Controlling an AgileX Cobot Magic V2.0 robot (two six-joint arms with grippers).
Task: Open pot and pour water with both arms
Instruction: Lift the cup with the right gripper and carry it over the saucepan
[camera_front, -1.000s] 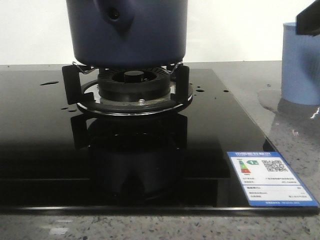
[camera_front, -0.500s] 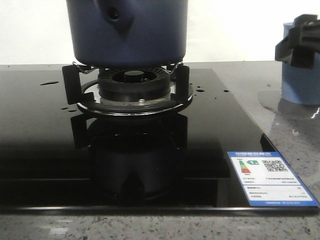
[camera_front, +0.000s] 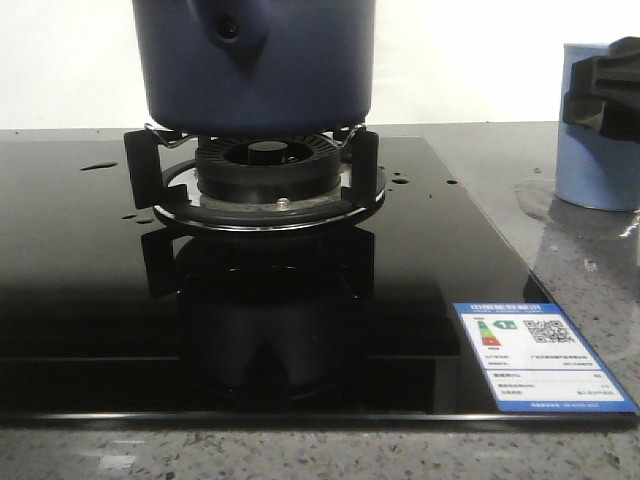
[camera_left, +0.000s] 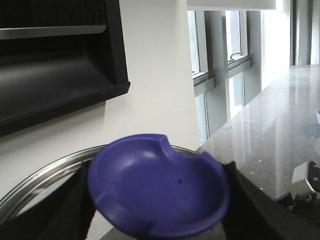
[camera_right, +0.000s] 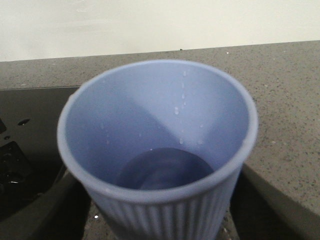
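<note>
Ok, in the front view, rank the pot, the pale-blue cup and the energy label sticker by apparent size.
1. pot, largest though cropped.
2. energy label sticker.
3. pale-blue cup, partly hidden; the sticker sits nearer the camera, so 2 and 3 are unsure.

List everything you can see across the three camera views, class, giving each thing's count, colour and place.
Large matte navy-blue cylindrical pot: one, on the burner stand.
Black gas burner with chrome ring: one, on the hob.
Glossy black glass hob: one, set in the grey speckled stone counter.
Blue-and-white energy label: one, hob's front right corner.
Pale-blue ribbed cup: one, on the counter right of the hob, a little water inside.
Dark-blue round lid: one, between the left tool's fingers.
Left tool: black, holding the lid.
Right tool: black, around the cup.
</note>
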